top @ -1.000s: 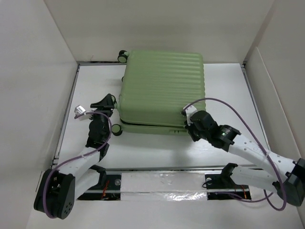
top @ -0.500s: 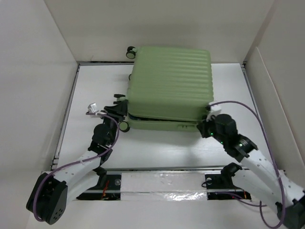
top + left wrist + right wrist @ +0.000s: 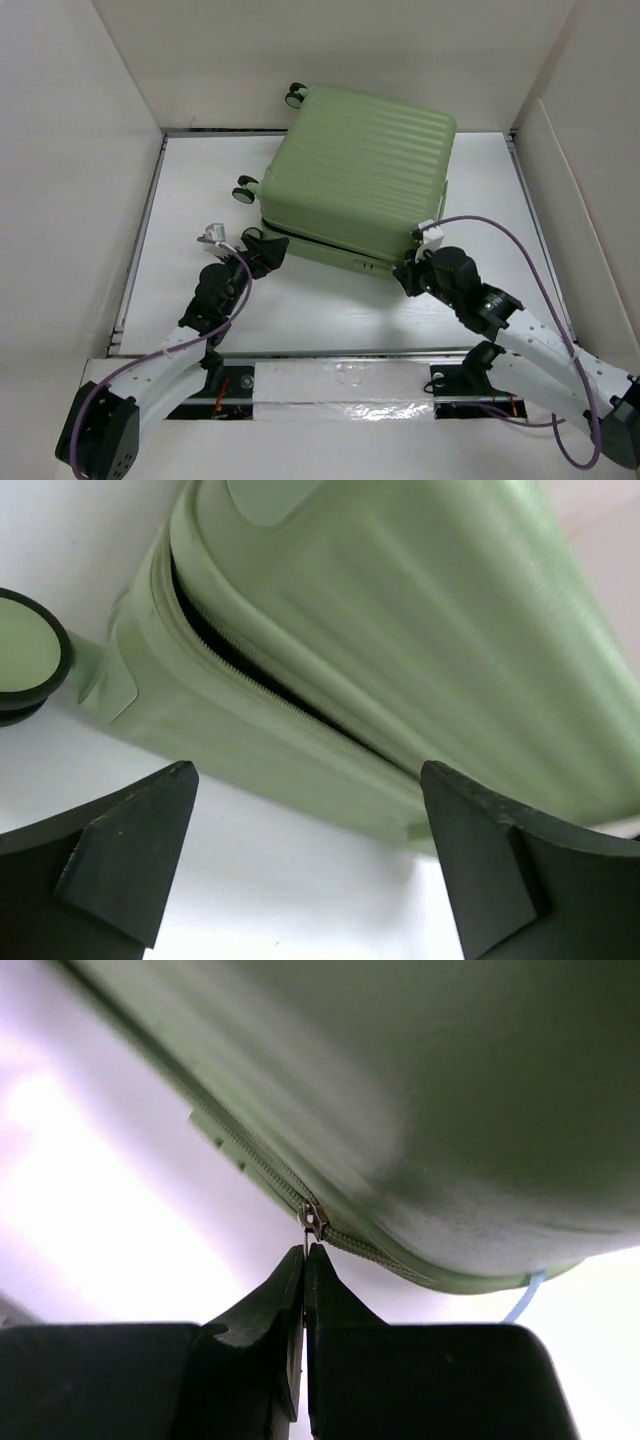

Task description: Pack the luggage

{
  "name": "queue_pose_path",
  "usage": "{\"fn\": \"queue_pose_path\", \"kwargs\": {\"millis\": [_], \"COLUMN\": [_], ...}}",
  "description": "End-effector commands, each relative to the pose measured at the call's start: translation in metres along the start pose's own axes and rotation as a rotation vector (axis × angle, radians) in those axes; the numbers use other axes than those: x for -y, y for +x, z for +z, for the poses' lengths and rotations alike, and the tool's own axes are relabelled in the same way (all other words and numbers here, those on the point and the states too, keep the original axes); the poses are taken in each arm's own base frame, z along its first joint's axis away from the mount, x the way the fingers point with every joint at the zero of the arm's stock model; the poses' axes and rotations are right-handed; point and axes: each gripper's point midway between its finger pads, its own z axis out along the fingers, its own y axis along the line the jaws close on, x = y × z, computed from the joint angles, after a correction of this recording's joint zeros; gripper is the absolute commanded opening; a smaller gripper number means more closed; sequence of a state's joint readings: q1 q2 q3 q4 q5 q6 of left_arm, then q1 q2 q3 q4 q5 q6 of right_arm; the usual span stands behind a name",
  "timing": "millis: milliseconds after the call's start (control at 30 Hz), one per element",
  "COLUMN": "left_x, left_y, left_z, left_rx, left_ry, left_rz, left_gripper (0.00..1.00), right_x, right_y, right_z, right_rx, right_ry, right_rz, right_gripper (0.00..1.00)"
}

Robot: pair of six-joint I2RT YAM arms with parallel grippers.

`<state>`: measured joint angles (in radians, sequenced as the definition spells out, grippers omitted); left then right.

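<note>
One luggage (image 3: 355, 175), a pale green case with a ribbed top, is laid flat on the white surface (image 3: 330, 310). It is placed in the far middle and is turned at a slant. Two of its wheels are seen from above on its left side: a far wheel (image 3: 295, 96) and a near wheel (image 3: 245, 190). A zipper (image 3: 260, 685) is run along its near side. In the left wrist view, part of the zipper is parted and a dark gap is shown.

Two arms are reached toward the near side. The right end effector (image 3: 305, 1255) is closed, and the little zipper pull (image 3: 313, 1220) is pinched at its tips, at the near right corner of the case. A small light blue strip (image 3: 522, 1298) is seen poking out of the seam there. The left end effector (image 3: 308, 780) is held wide open just beside the near left corner, and nothing is held in it.

One purple cable (image 3: 520, 240) is looped over the right arm. The surface is closed in by tall white walls (image 3: 60, 150) on three sides.
</note>
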<state>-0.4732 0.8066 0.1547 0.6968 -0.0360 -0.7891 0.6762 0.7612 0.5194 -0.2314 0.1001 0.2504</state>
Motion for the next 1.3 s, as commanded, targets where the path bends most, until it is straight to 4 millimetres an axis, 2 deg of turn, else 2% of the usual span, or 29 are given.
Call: {"fn": "queue_pose_path", "kwargs": {"millis": [0, 67, 167, 300, 333, 367, 400, 467, 500, 633, 700, 767, 833, 867, 900, 1000, 1100, 1133, 1167, 1200, 1233, 1267], "left_x": [0.007, 0.018, 0.031, 0.035, 0.037, 0.042, 0.036, 0.045, 0.039, 0.036, 0.031, 0.038, 0.037, 0.033, 0.039, 0.037, 0.037, 0.034, 0.032, 0.036, 0.037, 0.033], "left_y": [-0.029, -0.041, -0.061, -0.089, -0.096, -0.107, -0.110, -0.120, -0.120, -0.128, -0.121, -0.128, -0.133, -0.129, -0.136, -0.141, -0.145, -0.151, -0.146, -0.150, -0.151, -0.149], "left_z": [-0.004, -0.003, 0.003, 0.011, 0.013, 0.018, 0.023, 0.036, 0.042, 0.065, 0.078, 0.087, 0.095, 0.101, 0.104, 0.113, 0.123, 0.126, 0.131, 0.133, 0.134, 0.136], "left_rx": [0.087, 0.114, 0.157, 0.235, 0.251, 0.269, 0.270, 0.254, 0.240, 0.224, 0.190, 0.195, 0.198, 0.183, 0.204, 0.237, 0.253, 0.267, 0.252, 0.261, 0.265, 0.271], "left_ry": [0.025, 0.047, 0.069, 0.051, 0.055, 0.051, 0.023, 0.028, -0.004, -0.016, -0.015, -0.003, -0.006, -0.015, 0.006, 0.014, 0.028, 0.028, 0.028, 0.048, 0.060, 0.056], "left_rz": [-0.035, -0.051, -0.086, -0.155, -0.163, -0.174, -0.183, -0.193, -0.199, -0.218, -0.244, -0.248, -0.256, -0.268, -0.272, -0.313, -0.342, -0.348, -0.362, -0.369, -0.376, -0.385], "left_gripper": [0.95, 0.98, 0.99, 0.99, 0.99, 0.99, 0.99, 0.99, 0.99, 0.99, 0.98, 0.98, 0.98, 0.97, 0.97, 0.95, 0.91, 0.87, 0.84, 0.80, 0.67, 0.59], "right_x": [-0.012, -0.002, 0.002, 0.001, -0.005, -0.005, -0.007, -0.009, -0.011, -0.014, -0.016, -0.018, -0.021, -0.021, -0.022, -0.021, -0.020, -0.019, -0.019, -0.019, -0.021, -0.020], "right_y": [-0.072, -0.070, -0.058, -0.051, -0.047, -0.047, -0.047, -0.044, -0.045, -0.044, -0.042, -0.041, -0.038, -0.038, -0.037, -0.035, -0.033, -0.033, -0.032, -0.032, -0.031, -0.031], "right_z": [-0.020, -0.026, -0.031, -0.028, -0.026, -0.025, -0.025, -0.022, -0.022, -0.020, -0.019, -0.020, -0.021, -0.021, -0.021, -0.022, -0.022, -0.022, -0.022, -0.022, -0.023, -0.024], "right_rx": [0.242, 0.261, 0.254, 0.228, 0.211, 0.209, 0.209, 0.196, 0.203, 0.206, 0.197, 0.192, 0.190, 0.189, 0.192, 0.190, 0.188, 0.189, 0.189, 0.187, 0.184, 0.186], "right_ry": [-0.018, -0.019, -0.046, -0.063, -0.096, -0.101, -0.109, -0.125, -0.132, -0.156, -0.168, -0.176, -0.193, -0.195, -0.199, -0.197, -0.193, -0.188, -0.187, -0.187, -0.192, -0.189], "right_rz": [0.012, 0.019, 0.021, 0.003, -0.005, -0.010, -0.014, -0.016, -0.018, -0.024, -0.030, -0.033, -0.037, -0.036, -0.036, -0.031, -0.026, -0.026, -0.021, -0.021, -0.024, -0.022], "right_gripper": [0.00, 0.00, 0.00, 0.00, 0.00, 0.00, 0.00, 0.00, 0.00, 0.00, 0.00, 0.00, 0.00, 0.00, 0.00, 0.00, 0.00, 0.00, 0.00, 0.00, 0.00, 0.00]}}
